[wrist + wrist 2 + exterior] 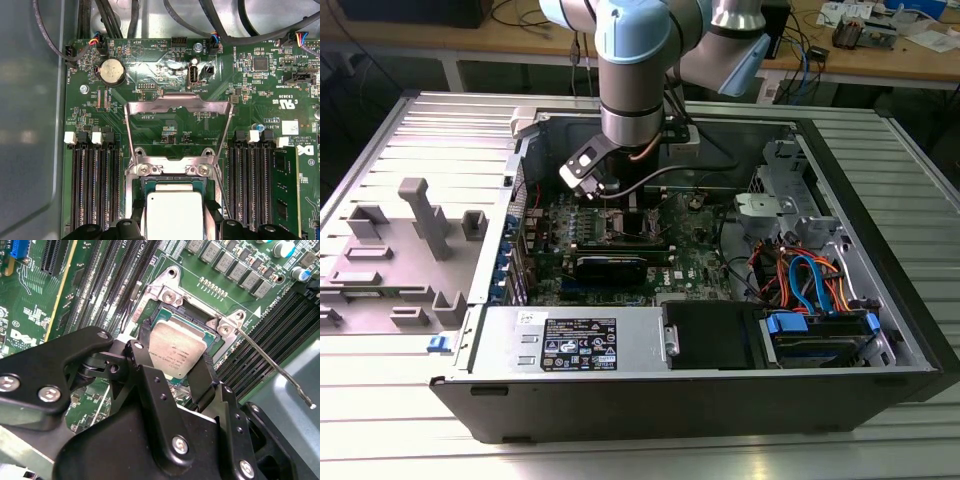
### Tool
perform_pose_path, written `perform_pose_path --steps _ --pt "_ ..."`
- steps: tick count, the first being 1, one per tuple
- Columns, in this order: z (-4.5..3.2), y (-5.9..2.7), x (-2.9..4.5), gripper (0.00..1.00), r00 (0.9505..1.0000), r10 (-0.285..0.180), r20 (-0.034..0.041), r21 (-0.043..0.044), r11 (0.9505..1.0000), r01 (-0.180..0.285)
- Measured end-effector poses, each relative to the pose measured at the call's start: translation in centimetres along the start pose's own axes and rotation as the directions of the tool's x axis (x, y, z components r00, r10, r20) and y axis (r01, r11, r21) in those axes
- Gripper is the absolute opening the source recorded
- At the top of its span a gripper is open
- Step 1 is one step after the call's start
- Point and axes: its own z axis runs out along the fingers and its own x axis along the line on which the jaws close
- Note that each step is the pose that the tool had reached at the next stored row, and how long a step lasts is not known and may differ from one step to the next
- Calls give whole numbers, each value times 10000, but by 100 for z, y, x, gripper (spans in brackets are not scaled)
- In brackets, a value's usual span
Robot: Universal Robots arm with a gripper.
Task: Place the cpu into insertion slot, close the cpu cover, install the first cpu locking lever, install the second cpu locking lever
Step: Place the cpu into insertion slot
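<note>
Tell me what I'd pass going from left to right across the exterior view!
grey plastic holder → green motherboard → blue and orange cables

Exterior view: it stands off the arm (635,90), high and well back, so you look down at a slant into the whole open computer case (670,400). First wrist view: close in, you face almost squarely down on the motherboard (150,65). Second wrist view: nearer still and slanted, you look past the gripper (175,351). Both wrist views share the cpu (174,215) and the insertion slot (167,295). The exterior view takes in the same board, small, beneath the arm.
</note>
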Motion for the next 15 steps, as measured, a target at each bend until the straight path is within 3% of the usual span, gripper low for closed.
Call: perform_pose_path --steps 6,8,9,12,15 --pt "1 2 0 54 10000 -4 0 -4 10000 4" --pt "7 4 3 55 10000 -3 -15 -13 10000 3" --pt "7 4 3 61 10000 -4 -12 -10 10000 4" --pt "3 3 2 61 10000 -3 -4 -4 10000 3" --pt "-63 6 2 61 10000 -1 -7 24 10000 1"
